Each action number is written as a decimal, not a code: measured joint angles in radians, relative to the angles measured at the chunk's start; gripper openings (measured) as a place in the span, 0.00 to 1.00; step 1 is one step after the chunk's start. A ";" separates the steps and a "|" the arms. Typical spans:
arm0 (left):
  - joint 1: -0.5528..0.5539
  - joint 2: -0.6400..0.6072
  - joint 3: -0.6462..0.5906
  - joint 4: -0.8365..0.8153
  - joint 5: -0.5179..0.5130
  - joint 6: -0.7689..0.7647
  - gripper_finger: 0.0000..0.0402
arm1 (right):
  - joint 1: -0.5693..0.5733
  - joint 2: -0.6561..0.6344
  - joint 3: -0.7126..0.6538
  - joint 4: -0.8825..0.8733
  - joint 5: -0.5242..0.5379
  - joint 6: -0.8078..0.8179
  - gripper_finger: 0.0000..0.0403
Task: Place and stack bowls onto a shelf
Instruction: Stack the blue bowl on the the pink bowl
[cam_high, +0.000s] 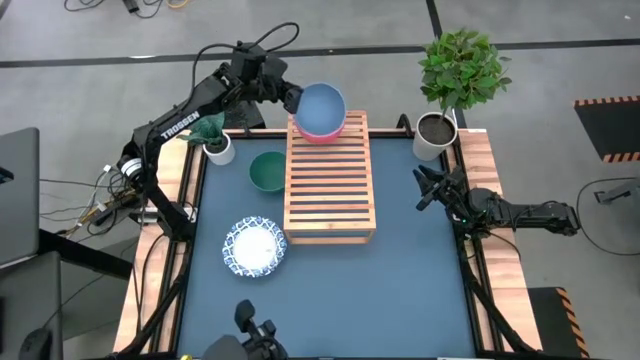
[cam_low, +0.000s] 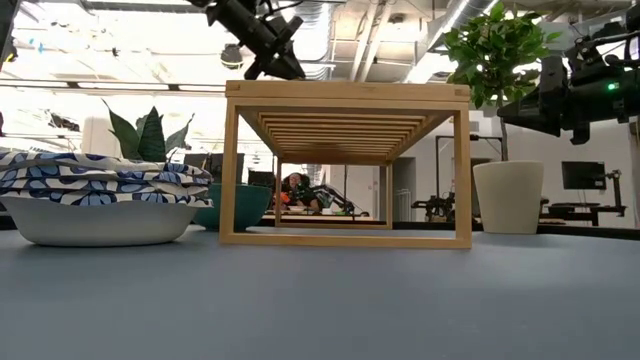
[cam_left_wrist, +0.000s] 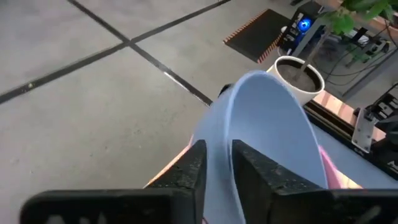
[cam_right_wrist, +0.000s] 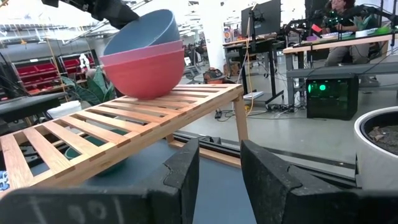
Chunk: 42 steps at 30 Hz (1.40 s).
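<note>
Nearest, at the near left of the surface (cam_high: 400, 290): patterned bowls (cam_low: 95, 205), blue-and-white, seemingly two nested in one pile, though seen from above only as one. Farther back, left of the shelf (cam_high: 330, 180) and just beside it, one teal-green bowl (cam_high: 267, 171) on the surface. On the far end of the shelf, one pink bowl (cam_right_wrist: 146, 74) nested in a red one, upright on the slats, with one blue bowl (cam_right_wrist: 143, 31) tilted inside it. Gripped at its rim by the left hand (cam_left_wrist: 219, 149), one finger inside the wall and one outside. Probably to be handled as stiff, smooth and rather light; likely slippery at such a thin rim, and possibly breakable, so better lowered level before release. For the remaining bowls, best taken the same way, by the rim. Counted so: six bowls, one shelf, two white plant pots (cam_high: 433, 135). At the right edge of the surface, the right hand (cam_high: 425, 190), waiting, with fingers a little apart and nothing between them.
</note>
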 joint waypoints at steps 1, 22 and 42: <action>-0.003 0.000 0.000 0.005 0.000 0.005 0.18 | 0.000 0.000 0.000 0.000 0.000 0.000 0.36; -0.024 0.037 0.000 0.207 0.017 0.099 0.02 | 0.000 0.000 0.001 -0.026 0.000 0.002 0.36; -0.038 0.048 0.000 0.179 -0.070 0.092 0.00 | 0.000 0.000 0.001 -0.027 0.000 0.003 0.36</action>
